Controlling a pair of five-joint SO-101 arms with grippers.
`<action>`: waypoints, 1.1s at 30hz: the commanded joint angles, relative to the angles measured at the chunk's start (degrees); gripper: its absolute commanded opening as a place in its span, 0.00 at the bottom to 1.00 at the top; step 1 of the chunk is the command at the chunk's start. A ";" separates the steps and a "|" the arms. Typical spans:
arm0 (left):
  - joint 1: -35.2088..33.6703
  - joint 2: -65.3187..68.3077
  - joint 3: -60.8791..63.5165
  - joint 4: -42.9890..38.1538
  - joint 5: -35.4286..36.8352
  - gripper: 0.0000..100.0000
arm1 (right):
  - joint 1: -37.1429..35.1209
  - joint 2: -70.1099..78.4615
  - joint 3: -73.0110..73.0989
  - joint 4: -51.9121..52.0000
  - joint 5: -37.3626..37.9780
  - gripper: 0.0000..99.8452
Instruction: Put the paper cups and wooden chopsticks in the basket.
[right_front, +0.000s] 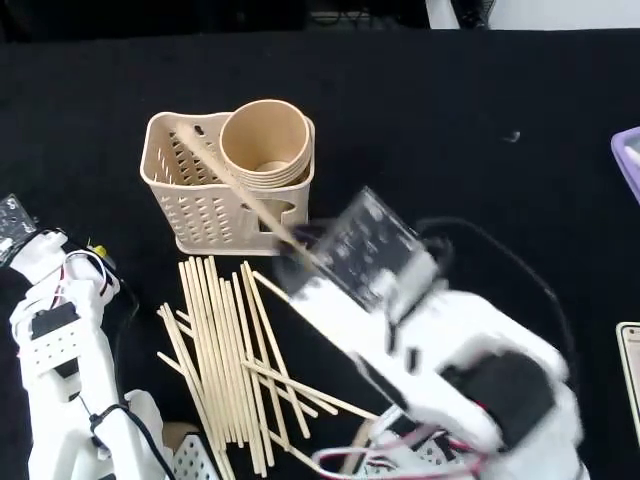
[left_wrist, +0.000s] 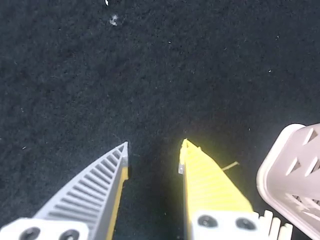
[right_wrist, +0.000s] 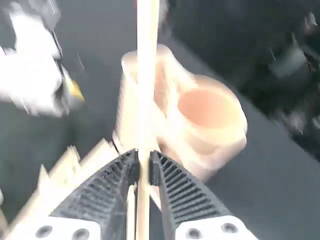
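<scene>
A beige slotted basket stands at the back left of the black table with stacked paper cups in its right side. My right gripper is shut on one wooden chopstick, whose far end slants over the basket's rim. In the right wrist view the chopstick runs straight out from between the shut fingers of the gripper toward the basket and cups. Several loose chopsticks lie in front of the basket. My left gripper hangs open over bare cloth, beside the basket's corner.
The left arm stands at the table's front left, close to the chopstick pile. A purple object and a white object sit at the right edge. Black cloth lies bare behind and to the right of the basket.
</scene>
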 joint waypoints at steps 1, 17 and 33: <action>-0.40 -1.23 -0.57 -0.97 0.09 0.17 | -2.90 9.27 -2.07 -24.09 -8.88 0.01; -0.13 -0.79 -0.48 -0.79 0.09 0.17 | 0.44 40.92 -2.51 -74.20 -17.41 0.01; -0.13 -0.88 -0.48 -0.88 0.09 0.17 | 2.64 46.73 -3.47 -62.33 -23.74 0.13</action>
